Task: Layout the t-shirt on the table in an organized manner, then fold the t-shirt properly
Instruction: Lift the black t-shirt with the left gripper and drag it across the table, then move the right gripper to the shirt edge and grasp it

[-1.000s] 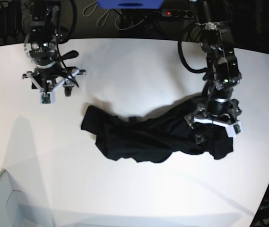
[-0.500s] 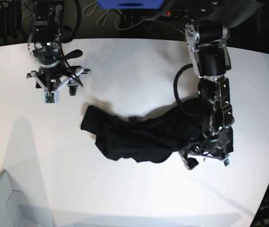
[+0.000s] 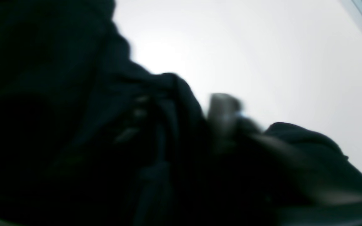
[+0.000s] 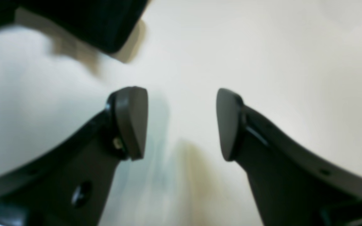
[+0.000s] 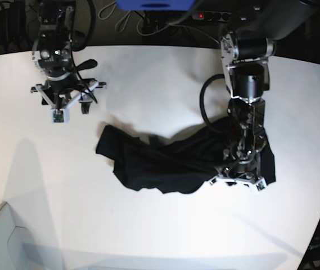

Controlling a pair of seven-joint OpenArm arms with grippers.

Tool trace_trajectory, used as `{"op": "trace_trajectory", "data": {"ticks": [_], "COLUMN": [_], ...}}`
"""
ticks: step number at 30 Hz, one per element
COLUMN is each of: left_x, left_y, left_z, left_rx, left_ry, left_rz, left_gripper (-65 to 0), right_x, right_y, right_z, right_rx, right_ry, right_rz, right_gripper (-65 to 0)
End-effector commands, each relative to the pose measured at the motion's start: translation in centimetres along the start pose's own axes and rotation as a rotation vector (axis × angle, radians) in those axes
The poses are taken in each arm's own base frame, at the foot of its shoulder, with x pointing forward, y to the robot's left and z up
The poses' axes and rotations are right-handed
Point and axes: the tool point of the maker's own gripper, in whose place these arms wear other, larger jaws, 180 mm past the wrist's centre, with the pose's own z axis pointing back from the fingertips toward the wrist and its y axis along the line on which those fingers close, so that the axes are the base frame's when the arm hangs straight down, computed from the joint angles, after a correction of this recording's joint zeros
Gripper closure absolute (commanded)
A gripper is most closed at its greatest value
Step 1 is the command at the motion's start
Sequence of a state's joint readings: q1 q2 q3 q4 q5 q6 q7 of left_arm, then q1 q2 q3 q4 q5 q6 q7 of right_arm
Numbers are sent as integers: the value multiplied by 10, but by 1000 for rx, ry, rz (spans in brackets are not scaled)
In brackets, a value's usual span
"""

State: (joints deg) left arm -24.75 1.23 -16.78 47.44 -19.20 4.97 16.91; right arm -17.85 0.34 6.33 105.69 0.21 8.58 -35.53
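The black t-shirt [image 5: 160, 166] lies crumpled in a long heap on the white table [image 5: 148, 84]. My left gripper [image 5: 239, 173] is pressed down into its right end. In the blurred left wrist view, dark t-shirt cloth [image 3: 58, 125] bunches up between the two fingertips. Beyond it is bare table [image 3: 262, 47]. My right gripper [image 5: 65, 107] hangs over bare table at the far left, well away from the shirt. In its wrist view the right gripper [image 4: 181, 125] is open, with only table [image 4: 262, 47] between the fingers.
A blue object [image 5: 154, 4], a power strip [image 5: 207, 16] and cables sit behind the table's back edge. The table's curved edge runs down the right side. A pale box corner [image 5: 2, 242] shows at the bottom left.
The left arm swung forward and came down onto the shirt's right end, pulling cloth there into a tighter bunch. The right arm barely moved.
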Motion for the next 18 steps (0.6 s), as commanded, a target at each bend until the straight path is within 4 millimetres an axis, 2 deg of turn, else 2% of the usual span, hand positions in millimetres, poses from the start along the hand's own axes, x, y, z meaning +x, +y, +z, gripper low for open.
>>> {"op": "trace_trajectory", "data": {"ticks": [1, 2, 3, 5, 6, 9, 10, 14, 16, 18], "left_x": [23, 25, 25, 36, 37, 68, 79, 96, 104, 112], "left_y": [-13, -14, -17, -24, -24, -37, -42, -56, -62, -66], "left_z": [-1, 0, 0, 5, 8, 25, 31, 63, 82, 103], "left_rx": [-23, -24, -31, -59, -70, -136, -157, -238, -275, -307], "left_ry": [-54, -55, -55, -85, -93, -179, -206, -226, -243, -275], "left_rz": [9, 11, 17, 58, 78, 132, 141, 151, 143, 127], "left_gripper": [-65, 0, 0, -47, -37, 0, -6, -3, -3, -3], "right_x": [11, 11, 11, 9, 7, 7, 6, 9, 16, 22], "right_y": [-2, -2, -2, -2, -2, -2, -2, -1, 0, 14], "right_z": [2, 2, 2, 0, -1, -8, -9, -6, -4, -3], "right_rx": [-3, -3, -3, -3, -3, -1, 0, 2, 5, 38], "right_ry": [-42, -42, -42, -36, -30, -23, -18, -29, -50, -64], "right_rz": [5, 5, 5, 4, 5, 0, -1, 4, 9, 23], "right_gripper": [-352, -352, -352, -352, -352, -352, -352, -350, -350, -351]}}
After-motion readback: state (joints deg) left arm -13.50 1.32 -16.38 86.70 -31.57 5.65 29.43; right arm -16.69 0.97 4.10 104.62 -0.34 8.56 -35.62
